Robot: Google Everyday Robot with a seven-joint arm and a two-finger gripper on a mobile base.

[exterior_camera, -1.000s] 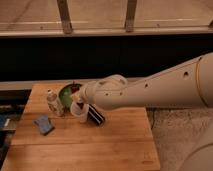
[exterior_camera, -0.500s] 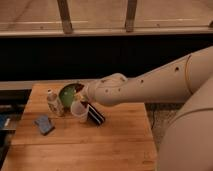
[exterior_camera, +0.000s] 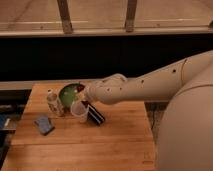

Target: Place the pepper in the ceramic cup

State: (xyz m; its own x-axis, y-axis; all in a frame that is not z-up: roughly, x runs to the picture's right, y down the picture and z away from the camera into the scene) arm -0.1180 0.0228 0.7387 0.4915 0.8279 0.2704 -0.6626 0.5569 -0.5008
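Observation:
The whitish ceramic cup (exterior_camera: 78, 111) stands upright on the wooden table (exterior_camera: 115, 145), just in front of the green bowl (exterior_camera: 68, 93). My gripper (exterior_camera: 86, 101) is at the end of the white arm, right above the cup's right rim. A small dark red shape, which looks like the pepper (exterior_camera: 85, 104), shows at the gripper just over the cup's rim. Most of it is hidden by the wrist.
A black rectangular object with a white stripe (exterior_camera: 95, 113) lies right of the cup. A small white capped bottle (exterior_camera: 53, 102) stands left of the cup. A blue object (exterior_camera: 44, 124) lies at the front left. My arm spans the table's right side.
The gripper stays over the cup. The upper arm has swung nearer the camera and fills more of the right side.

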